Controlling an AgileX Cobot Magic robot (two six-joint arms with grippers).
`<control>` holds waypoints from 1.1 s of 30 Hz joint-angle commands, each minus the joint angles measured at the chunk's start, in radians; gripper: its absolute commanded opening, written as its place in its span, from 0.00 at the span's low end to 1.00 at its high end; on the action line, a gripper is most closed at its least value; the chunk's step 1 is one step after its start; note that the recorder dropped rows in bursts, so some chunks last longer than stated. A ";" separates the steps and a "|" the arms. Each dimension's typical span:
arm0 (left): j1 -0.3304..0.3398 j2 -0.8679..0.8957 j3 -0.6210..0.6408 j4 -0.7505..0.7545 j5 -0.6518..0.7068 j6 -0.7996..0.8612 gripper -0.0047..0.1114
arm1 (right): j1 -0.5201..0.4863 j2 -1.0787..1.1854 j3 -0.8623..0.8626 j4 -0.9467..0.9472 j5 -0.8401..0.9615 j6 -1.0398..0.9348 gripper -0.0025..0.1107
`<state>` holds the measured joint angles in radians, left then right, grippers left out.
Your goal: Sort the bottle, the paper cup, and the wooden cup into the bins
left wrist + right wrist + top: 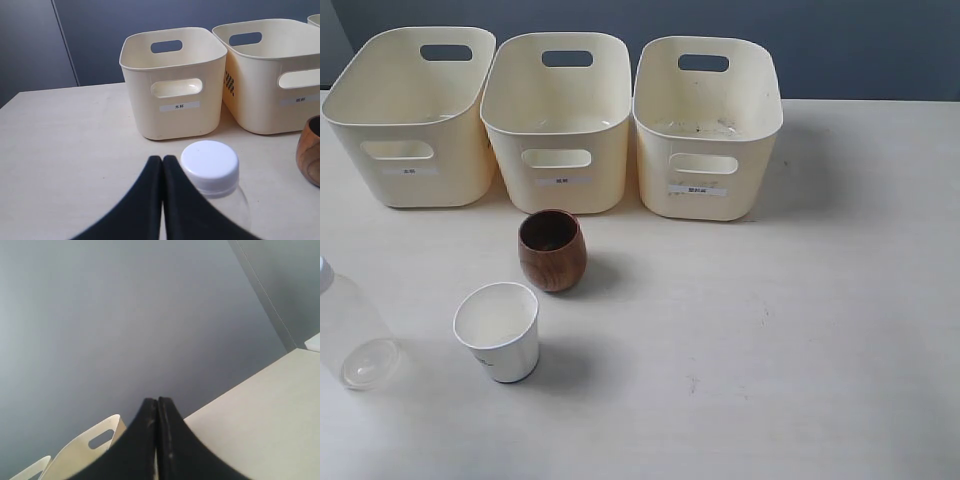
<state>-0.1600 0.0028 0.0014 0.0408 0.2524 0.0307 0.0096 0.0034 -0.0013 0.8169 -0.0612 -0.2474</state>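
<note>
The clear bottle (350,330) stands at the table's left edge, partly cut off; its white cap (209,164) shows close beside my left gripper (162,161), which is shut and empty. The dark-brown wooden cup (552,250) stands upright in front of the middle bin (560,120). The white paper cup (500,332) stands just in front of it, nearer me. The left bin (410,115) and right bin (705,125) flank the middle one. My right gripper (158,402) is shut and empty, raised toward the wall. Neither gripper appears in the exterior view.
The three bins stand in a row along the table's far side, against a dark blue-grey wall. The wooden cup's edge (310,150) shows in the left wrist view. Two bins' rims peek into the right wrist view.
</note>
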 commanded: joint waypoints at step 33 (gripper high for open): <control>-0.003 -0.003 -0.001 0.002 -0.014 -0.003 0.04 | 0.112 0.887 -0.908 0.407 0.891 -1.090 0.02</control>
<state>-0.1600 0.0028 0.0014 0.0408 0.2524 0.0307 0.0741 0.7707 -0.8520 1.1300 0.7064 -1.1531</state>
